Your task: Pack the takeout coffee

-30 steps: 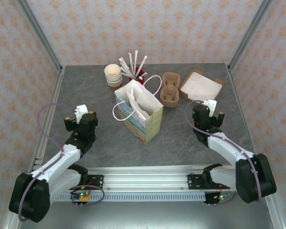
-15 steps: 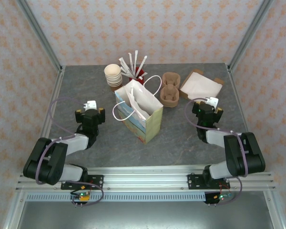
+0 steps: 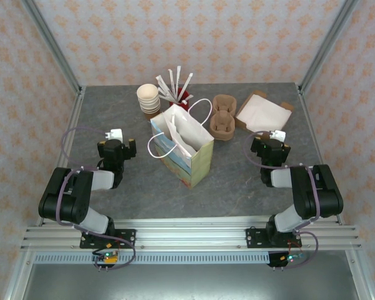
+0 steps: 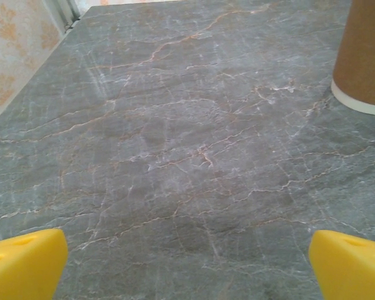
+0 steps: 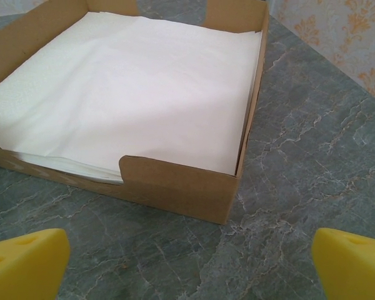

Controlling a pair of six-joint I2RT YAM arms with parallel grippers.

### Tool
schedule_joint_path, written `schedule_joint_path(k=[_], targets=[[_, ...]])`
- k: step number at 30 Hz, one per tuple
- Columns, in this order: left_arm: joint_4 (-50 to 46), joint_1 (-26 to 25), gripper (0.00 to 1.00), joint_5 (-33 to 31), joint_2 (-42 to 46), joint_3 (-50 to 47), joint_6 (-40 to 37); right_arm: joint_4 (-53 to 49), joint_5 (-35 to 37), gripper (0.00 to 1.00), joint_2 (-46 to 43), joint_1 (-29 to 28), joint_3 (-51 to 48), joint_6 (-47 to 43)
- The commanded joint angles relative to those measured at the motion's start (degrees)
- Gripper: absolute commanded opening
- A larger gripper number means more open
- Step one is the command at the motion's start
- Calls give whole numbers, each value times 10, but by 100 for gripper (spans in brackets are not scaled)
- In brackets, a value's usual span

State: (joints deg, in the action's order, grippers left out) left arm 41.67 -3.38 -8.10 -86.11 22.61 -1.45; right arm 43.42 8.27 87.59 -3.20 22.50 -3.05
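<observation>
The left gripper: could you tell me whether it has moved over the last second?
Yes. The left gripper has shifted farther up the table and slightly toward the paper bag.

The table is veined grey, the bag white and blue-green, the box brown, its napkins white.
</observation>
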Motion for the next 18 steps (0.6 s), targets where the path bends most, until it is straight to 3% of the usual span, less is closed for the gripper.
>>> schedule_joint_path(k=[1, 18], targets=[[21, 2, 100, 10, 1, 14, 7, 18, -10, 99, -3, 2, 12, 8], [16, 1, 100, 11, 2, 15, 7, 18, -10, 99, -4, 2, 11, 9]])
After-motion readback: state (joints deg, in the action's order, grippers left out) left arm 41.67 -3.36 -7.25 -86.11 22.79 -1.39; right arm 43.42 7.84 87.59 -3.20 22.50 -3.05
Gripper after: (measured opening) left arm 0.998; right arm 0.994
